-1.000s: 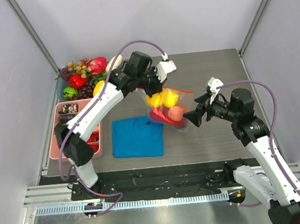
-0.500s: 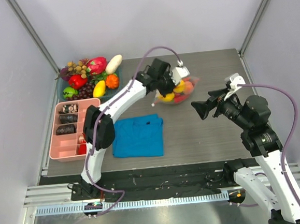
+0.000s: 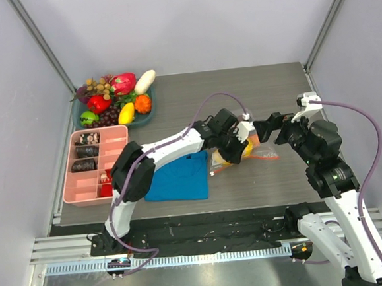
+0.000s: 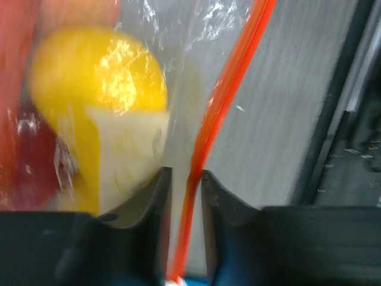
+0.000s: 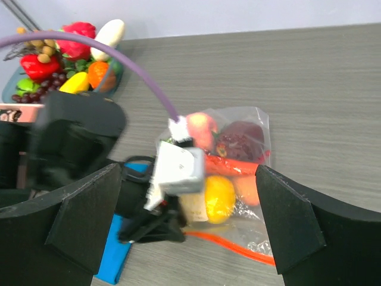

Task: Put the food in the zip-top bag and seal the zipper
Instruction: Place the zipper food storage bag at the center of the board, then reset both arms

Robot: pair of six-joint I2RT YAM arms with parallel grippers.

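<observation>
The zip-top bag (image 3: pixel 256 152) lies on the table just right of the blue cloth. It holds food: a yellow lemon (image 5: pixel 219 196), a pink peach (image 5: pixel 199 128), an orange carrot (image 5: pixel 229 165) and a dark purple piece (image 5: pixel 241 140). My left gripper (image 3: pixel 235 156) is at the bag's mouth. In the left wrist view its jaws (image 4: pixel 184 173) stand slightly apart, with the orange-red zipper (image 4: pixel 229 83) running loosely between them beside the lemon (image 4: pixel 98 77). My right gripper (image 5: pixel 187 170) hangs wide open above the bag (image 5: pixel 253 128), holding nothing.
A blue folded cloth (image 3: pixel 177 177) lies left of the bag. At the left edge stands a pink divided tray (image 3: pixel 91 184), with a dish of more toy fruit (image 3: pixel 111 99) behind it. The zipper's free end (image 5: pixel 238 245) trails to the right.
The left arm swung the filled bag from the far middle down onto the table beside the cloth. Its jaws have loosened on the zipper. The right gripper shifted only a little.
</observation>
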